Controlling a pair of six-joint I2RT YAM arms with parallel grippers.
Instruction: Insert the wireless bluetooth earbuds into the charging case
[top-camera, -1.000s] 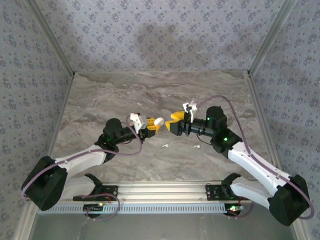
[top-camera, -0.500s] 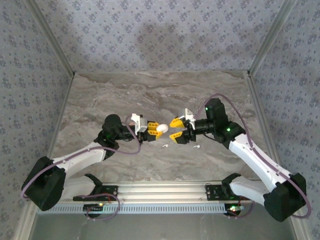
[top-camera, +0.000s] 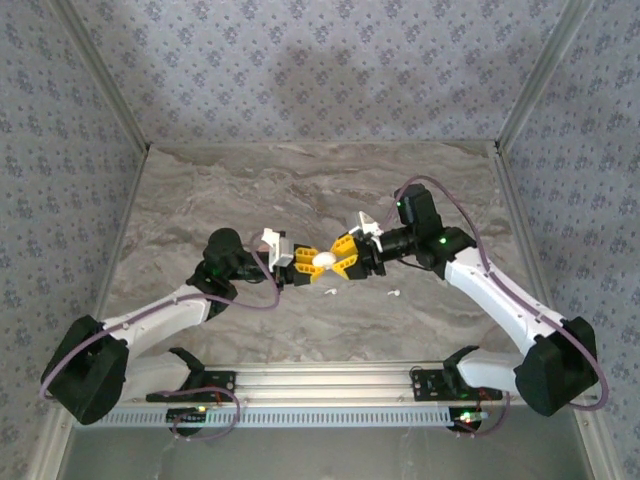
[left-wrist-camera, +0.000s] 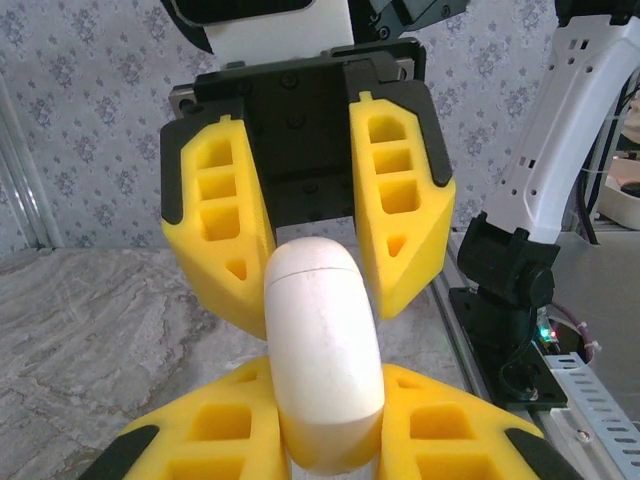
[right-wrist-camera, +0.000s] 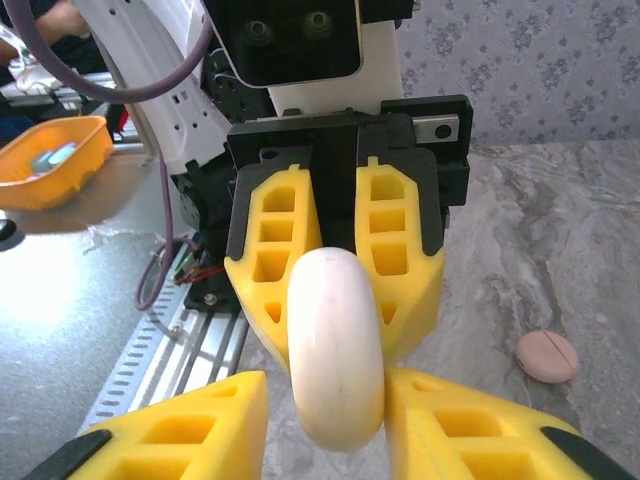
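Note:
The white, rounded charging case (top-camera: 323, 260) hangs above the table's middle between both grippers. My left gripper (top-camera: 313, 262) is shut on its left end; in the left wrist view its yellow fingers (left-wrist-camera: 215, 420) press both sides of the case (left-wrist-camera: 322, 360). My right gripper (top-camera: 336, 260) straddles the other end with narrowed jaws. In the right wrist view one finger (right-wrist-camera: 440, 420) touches the case (right-wrist-camera: 336, 345), and a slim gap shows at the other. Two tiny white earbuds (top-camera: 328, 292) (top-camera: 393, 294) lie on the marble just below.
A small pink disc (right-wrist-camera: 547, 356) lies on the marble to the left of the case. An orange bowl (right-wrist-camera: 50, 160) sits beyond the aluminium rail (top-camera: 320, 378) at the near edge. Patterned walls enclose the table on three sides.
The right gripper swung left up to the case and its jaws narrowed around the free end. The left gripper kept its hold and shifted slightly toward the middle.

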